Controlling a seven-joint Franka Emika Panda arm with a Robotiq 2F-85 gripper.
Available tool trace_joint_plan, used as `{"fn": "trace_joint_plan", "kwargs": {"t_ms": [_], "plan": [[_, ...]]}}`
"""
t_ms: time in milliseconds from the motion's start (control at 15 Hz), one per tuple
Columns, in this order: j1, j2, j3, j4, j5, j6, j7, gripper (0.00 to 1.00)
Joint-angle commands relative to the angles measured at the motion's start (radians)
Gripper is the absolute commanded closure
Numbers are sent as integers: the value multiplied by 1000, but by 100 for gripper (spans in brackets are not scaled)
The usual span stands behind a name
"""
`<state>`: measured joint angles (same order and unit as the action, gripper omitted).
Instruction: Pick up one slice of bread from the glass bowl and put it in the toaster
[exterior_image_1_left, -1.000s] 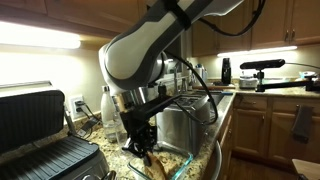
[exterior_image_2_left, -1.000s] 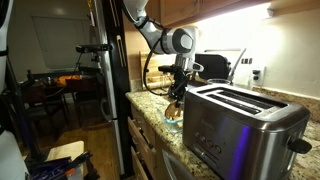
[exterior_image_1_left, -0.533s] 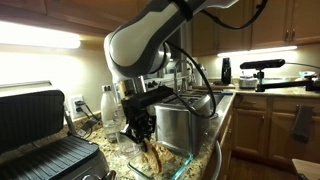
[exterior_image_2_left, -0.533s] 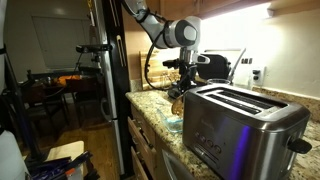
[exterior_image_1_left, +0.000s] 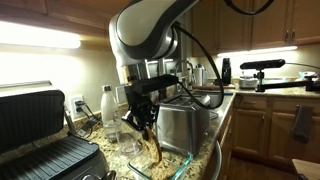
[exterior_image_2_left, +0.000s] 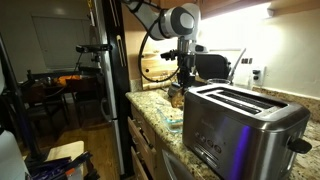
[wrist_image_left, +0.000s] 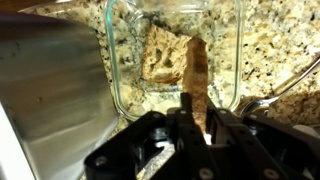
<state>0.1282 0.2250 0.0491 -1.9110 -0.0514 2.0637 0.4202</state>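
My gripper (exterior_image_1_left: 146, 120) (wrist_image_left: 198, 108) is shut on a tan slice of bread (wrist_image_left: 197, 70) and holds it on edge above the glass bowl (wrist_image_left: 116, 62). The slice hangs below the fingers in an exterior view (exterior_image_1_left: 155, 150). Another slice (wrist_image_left: 160, 55) lies flat in the bowl. The bowl (exterior_image_1_left: 172, 165) sits on the granite counter beside the brushed-steel toaster (exterior_image_1_left: 185, 125). In the other exterior view the toaster (exterior_image_2_left: 245, 125) fills the foreground, its top slots showing, and the gripper (exterior_image_2_left: 184, 80) hangs behind it.
A black-and-silver contact grill (exterior_image_1_left: 40, 135) stands open beside the bowl. A clear bottle (exterior_image_1_left: 108, 108) and a glass stand by the back wall. A wall outlet (exterior_image_1_left: 77, 103) is behind them. The counter edge (exterior_image_2_left: 150, 125) drops to cabinets.
The gripper has risen out of the bowl with the slice of bread, which now hangs clear above the dish. The arm's wrist has lifted and shifted toward the toaster.
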Motion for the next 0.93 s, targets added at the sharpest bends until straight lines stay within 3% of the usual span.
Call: {"fn": "trace_joint_plan", "kwargs": {"t_ms": [0, 400, 867], "plan": [[9, -119, -3, -115, -19, 23, 51, 95], [0, -255, 6, -204, -58, 30, 128, 95], [-41, -383, 18, -217, -119, 21, 261, 95]]}}
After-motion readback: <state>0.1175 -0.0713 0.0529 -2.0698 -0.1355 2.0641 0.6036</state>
